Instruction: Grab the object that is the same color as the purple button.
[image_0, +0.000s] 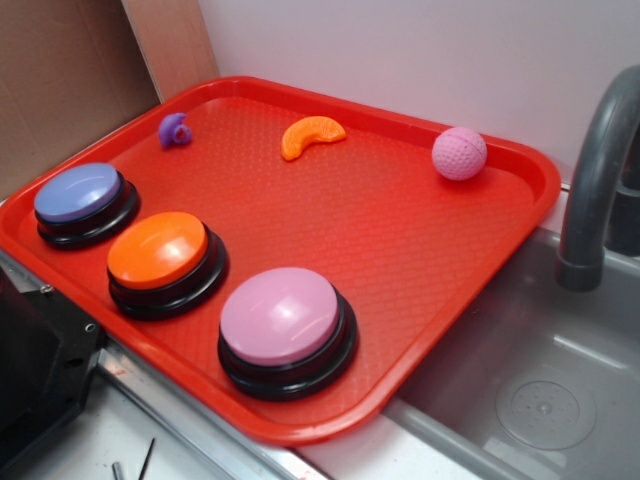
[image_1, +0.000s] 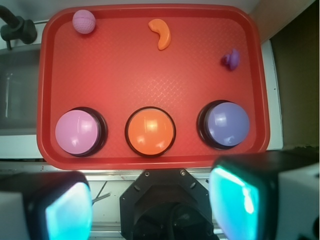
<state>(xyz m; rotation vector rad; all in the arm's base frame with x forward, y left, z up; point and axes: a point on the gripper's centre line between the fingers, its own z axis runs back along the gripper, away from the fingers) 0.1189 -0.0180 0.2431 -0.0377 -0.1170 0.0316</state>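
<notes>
The small purple toy, the object (image_0: 174, 129) (image_1: 231, 59), lies near the far left corner of the red tray (image_0: 400, 230) (image_1: 125, 75). The purple button (image_0: 78, 194) (image_1: 227, 123) sits on its black base at the tray's left front, first in a row of three buttons. In the wrist view my gripper (image_1: 152, 210) hangs high above the tray's near edge, open, with nothing between its teal pads (image_1: 235, 200). It is far from the object. The exterior view does not show the gripper.
An orange button (image_0: 160, 250) (image_1: 150, 131) and a pinkish-lilac button (image_0: 282, 318) (image_1: 77, 132) complete the row. An orange crescent slice (image_0: 311, 135) (image_1: 161, 33) and a pink dimpled ball (image_0: 459, 153) (image_1: 84, 21) lie along the tray's far side. A grey faucet (image_0: 595, 180) and sink (image_0: 540, 390) adjoin the tray.
</notes>
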